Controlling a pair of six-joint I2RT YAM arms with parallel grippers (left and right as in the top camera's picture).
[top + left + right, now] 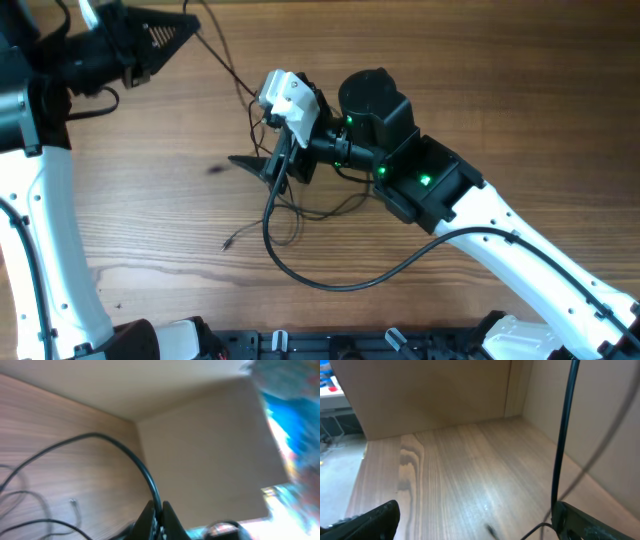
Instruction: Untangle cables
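Observation:
The cables (290,205) are thin black cords lying tangled on the wooden table at centre, with one small plug tip (228,243) stretched out to the left. My left gripper (190,27), at the top left, is shut on one cable (125,455) that arcs away from its jaws over the table. Another plug tip (73,503) lies on the wood below. My right gripper (272,165) hovers over the tangle, open wide. Between its fingers (370,522), a black cord (565,435) runs upright just beside its right finger (585,522).
A thicker black lead (320,283) loops from the right wrist across the front of the table. Plain brown walls (430,395) rise behind the table. A black rail (330,345) runs along the front edge.

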